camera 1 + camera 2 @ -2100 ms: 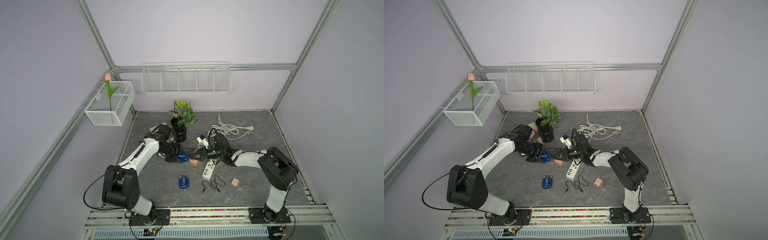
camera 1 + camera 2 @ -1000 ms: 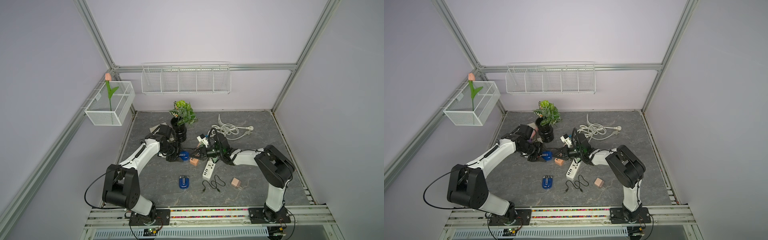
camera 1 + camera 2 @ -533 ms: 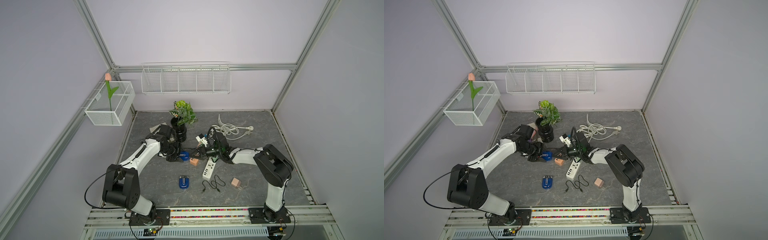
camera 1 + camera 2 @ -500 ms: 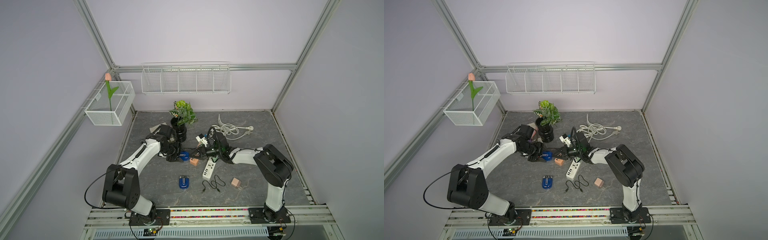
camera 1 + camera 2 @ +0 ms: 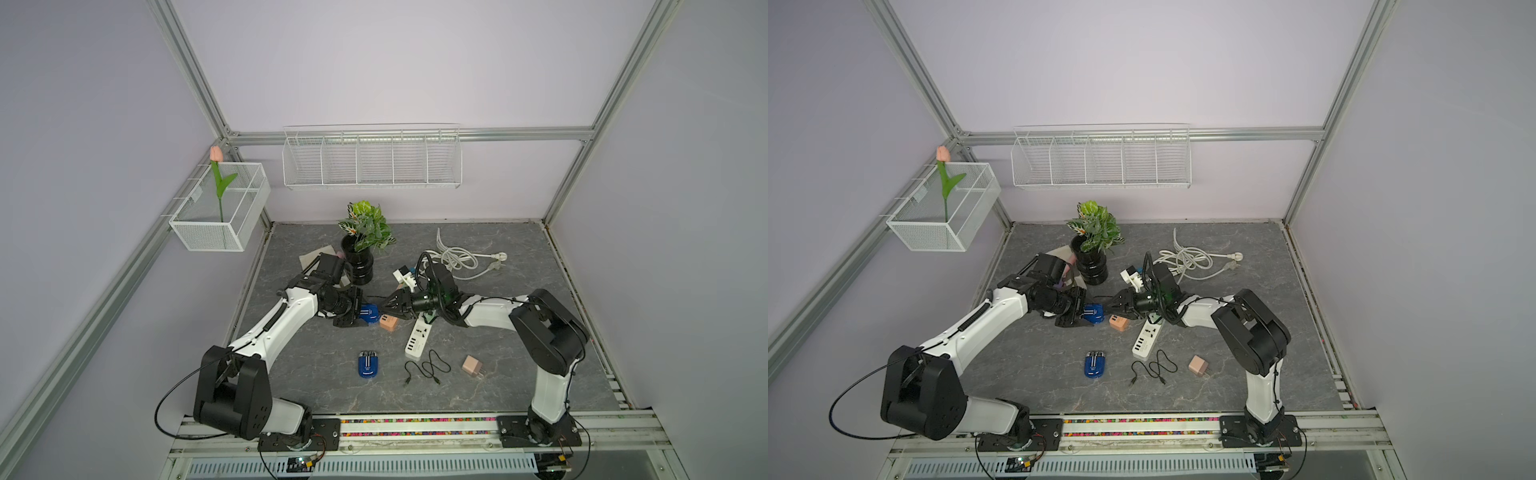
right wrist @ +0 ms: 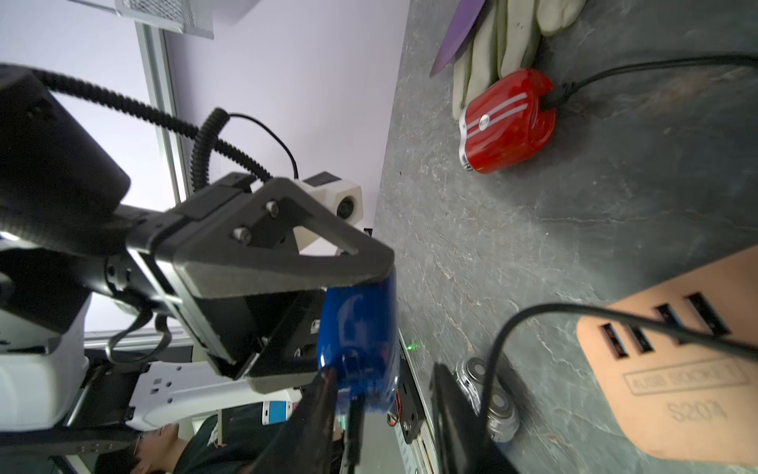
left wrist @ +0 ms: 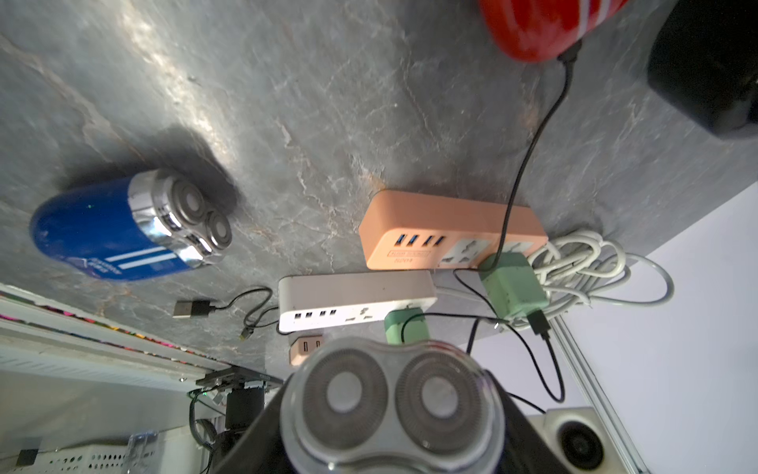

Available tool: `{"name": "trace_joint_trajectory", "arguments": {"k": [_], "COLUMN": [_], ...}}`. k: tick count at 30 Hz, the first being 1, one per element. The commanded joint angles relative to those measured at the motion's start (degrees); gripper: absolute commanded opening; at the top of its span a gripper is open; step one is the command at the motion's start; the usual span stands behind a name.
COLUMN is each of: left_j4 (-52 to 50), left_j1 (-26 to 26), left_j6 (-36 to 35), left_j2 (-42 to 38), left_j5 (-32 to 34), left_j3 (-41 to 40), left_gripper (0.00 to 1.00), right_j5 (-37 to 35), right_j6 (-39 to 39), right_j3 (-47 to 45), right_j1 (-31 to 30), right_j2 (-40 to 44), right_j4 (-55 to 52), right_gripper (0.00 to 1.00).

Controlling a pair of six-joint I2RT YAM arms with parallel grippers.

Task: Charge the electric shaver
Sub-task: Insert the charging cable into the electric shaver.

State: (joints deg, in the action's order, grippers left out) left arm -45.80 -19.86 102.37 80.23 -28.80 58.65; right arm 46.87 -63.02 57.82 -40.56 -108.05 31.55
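This was a robotics lab test cell rather than a lived-in room: an aluminium frame (image 5: 199,83) boxed in plain lilac walls (image 5: 395,62). Two robot arms (image 5: 286,324) stood bolted to a slotted rail (image 5: 415,427) along the lower edge of both top views. A white wire rack (image 5: 372,158) at upper middle and a wire basket (image 5: 216,220) at left hung from the frame, above a grey marbled bench (image 5: 519,365) with a potted plant (image 5: 365,226).

Both arms, left arm (image 5: 286,324) and right arm (image 5: 490,316), share one build: smooth white link shells between bulky black joint housings, each standing on a black base plate (image 5: 328,430). A thin black cable (image 5: 166,399) loops out beside the left base. The left gripper (image 5: 363,312) has matte black triangular fingers (image 6: 295,262) with silver screws (image 6: 271,208), a ribbed black hose (image 6: 201,139) and a white wrist camera (image 6: 346,203) behind
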Motion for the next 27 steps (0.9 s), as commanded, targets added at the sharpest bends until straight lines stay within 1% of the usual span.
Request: {"name": "trace_joint_trajectory", "arguments": {"k": [1,3,5,8,11,15,19,24,27], "left_j4": [3.8,5.3,5.7,7.1,8.2,10.2,12.5,15.6,15.1], "left_j1": [0.8,1.4,2.0,2.9,4.1,5.8,6.9,7.9,8.5], "left_j6": [5.0,5.9,5.8,6.4,7.1,8.0,10.3,12.0,11.8], "left_j2": [-2.1,-1.9,-1.4,-1.6,-3.1,-5.1,-8.3,-11.8,-12.3], "left_j5": [-2.2,-1.4,-1.1,-0.3,1.1,3.4,6.2,10.3,12.1], "left_j3": [-1.6,-1.8,-1.8,-2.5,-3.9,-6.8,-12.2,-18.1,-20.2], "left_gripper": [0.0,0.0,0.0,0.0,0.0,0.0,0.0,0.0,0.0], "right_j5": [-0.9,-0.7,-0.5,-0.7,-0.9,-3.0,-5.6,-8.8,-10.2], "right_j6": [0.5,0.0,0.4,3.4,6.7,11.7,16.6,22.3,24.1], "right_j3": [-0.6,-1.2,-1.2,-0.4,0.4,1.6,2.3,2.8,2.0], "right_j1": [0.6,1.2,1.9,2.7,3.6,5.6,8.5,10.6,11.6], "right_j2": [5.5,7.9,10.2,13.8,17.4,22.8,27.1,31.1,32.8], "right_j4": [-3.8,-5.3,-8.3,-17.3,-25.5,-35.3,-43.9,-52.3,-55.2], "right_gripper": [0.58,0.65,0.68,0.72,0.73,0.74,0.75,0.75,0.75]}}
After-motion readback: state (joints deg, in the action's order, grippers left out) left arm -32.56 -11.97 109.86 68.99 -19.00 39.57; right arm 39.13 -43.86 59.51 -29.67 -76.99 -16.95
